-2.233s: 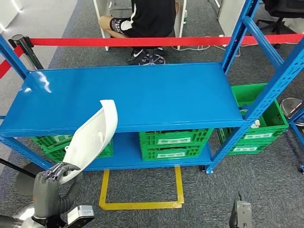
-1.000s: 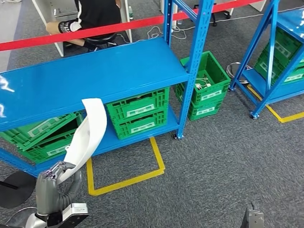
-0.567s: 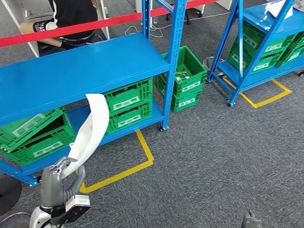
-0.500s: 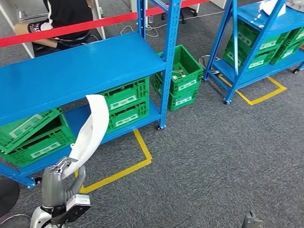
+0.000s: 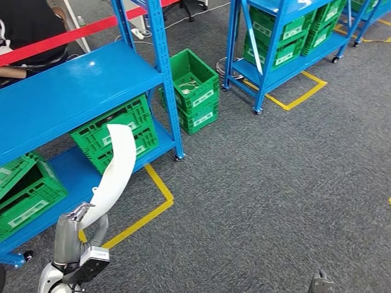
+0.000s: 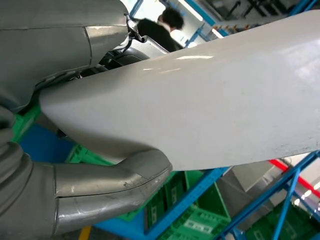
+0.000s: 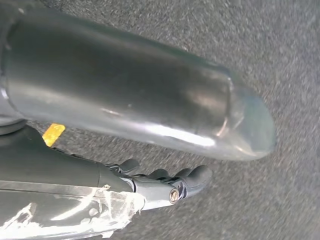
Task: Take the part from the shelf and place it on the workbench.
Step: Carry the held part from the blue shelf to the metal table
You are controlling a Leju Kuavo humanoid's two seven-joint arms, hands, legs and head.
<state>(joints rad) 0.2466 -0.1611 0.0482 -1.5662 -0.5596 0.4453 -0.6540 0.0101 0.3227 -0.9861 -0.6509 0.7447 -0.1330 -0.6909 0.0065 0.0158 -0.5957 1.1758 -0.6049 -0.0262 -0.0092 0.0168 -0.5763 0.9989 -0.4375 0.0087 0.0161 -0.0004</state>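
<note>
Grey carpet floor (image 5: 277,201) with yellow tape lines; a blue shelf (image 5: 69,91) stands ahead of the left robot hand (image 5: 76,235), a second blue rack (image 5: 277,43) far off to its right. The part (image 5: 115,174), a long curved white shell, rises tilted from that hand's grip. Green crates (image 5: 191,88) nearby hold small pale items; right robot hand (image 7: 177,182) hangs over carpet, its state unclear.

The white part (image 6: 211,95) hides the left hand's fingers (image 6: 113,180) and runs off-frame.
</note>
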